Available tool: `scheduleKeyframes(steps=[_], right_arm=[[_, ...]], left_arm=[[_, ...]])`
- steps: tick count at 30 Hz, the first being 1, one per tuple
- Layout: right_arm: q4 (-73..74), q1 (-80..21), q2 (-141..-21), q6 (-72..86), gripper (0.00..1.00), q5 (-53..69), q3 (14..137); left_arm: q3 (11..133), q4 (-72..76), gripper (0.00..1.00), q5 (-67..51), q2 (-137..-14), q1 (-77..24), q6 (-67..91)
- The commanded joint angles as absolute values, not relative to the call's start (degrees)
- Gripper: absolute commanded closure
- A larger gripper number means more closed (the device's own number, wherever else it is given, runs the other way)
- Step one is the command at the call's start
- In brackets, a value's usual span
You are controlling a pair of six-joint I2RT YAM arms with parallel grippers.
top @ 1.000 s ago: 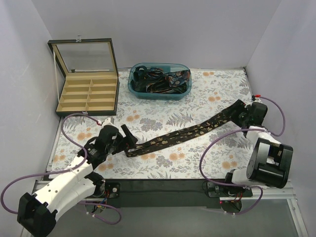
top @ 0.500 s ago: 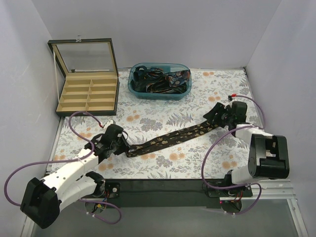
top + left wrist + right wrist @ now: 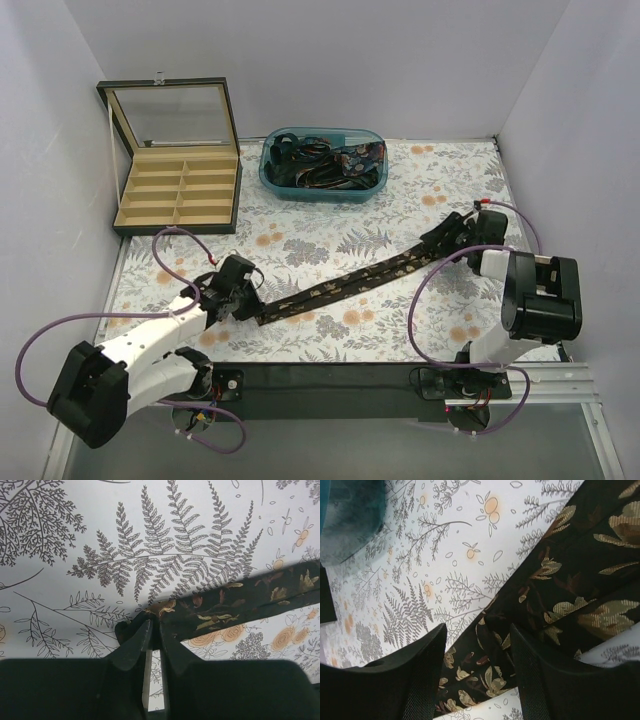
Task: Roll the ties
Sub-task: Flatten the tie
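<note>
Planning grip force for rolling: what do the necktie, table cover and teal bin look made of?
The necktie: woven fabric, slight sheen, gold leaves woven in; silk or polyester, unclear. The table cover: matte printed sheet, cloth or vinyl. The teal bin: glossy plastic, see-through walls.

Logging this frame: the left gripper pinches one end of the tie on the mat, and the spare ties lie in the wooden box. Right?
Not quite: the top view shows the spare ties in the teal bin, not the wooden box, which holds none. The left gripper does pinch one end of the tie on the mat.
</note>
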State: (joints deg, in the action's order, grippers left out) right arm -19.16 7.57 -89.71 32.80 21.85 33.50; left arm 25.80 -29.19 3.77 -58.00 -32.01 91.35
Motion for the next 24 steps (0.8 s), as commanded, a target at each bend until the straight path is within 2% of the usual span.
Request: scheduleKeyframes(steps=[1, 9, 14, 20, 24], right_arm=[[-18.02, 8.61, -94.91, 33.13, 0.48, 19.77, 36.02], [-18.11, 8.79, -105.64, 33.66, 0.46, 21.79, 48.59], [-17.93, 8.96, -105.92, 31.30, 0.45, 22.76, 51.24], [-16.97, 9.32, -98.72, 28.92, 0.44, 19.08, 44.84], [-16.26, 9.40, -96.07, 26.55, 0.44, 18.81, 42.10]], left_arm=[[26.19, -26.55, 0.90, 4.13, -60.98, -32.08, 91.41], [36.54, -23.55, 0.95, 13.35, -73.20, -31.20, 85.26], [39.03, -24.26, 0.93, 12.66, -73.66, -31.03, 82.53], [29.54, -26.98, 0.83, 10.56, -61.98, -31.03, 85.51], [27.07, -29.00, 0.69, 8.53, -55.47, -31.11, 87.45]])
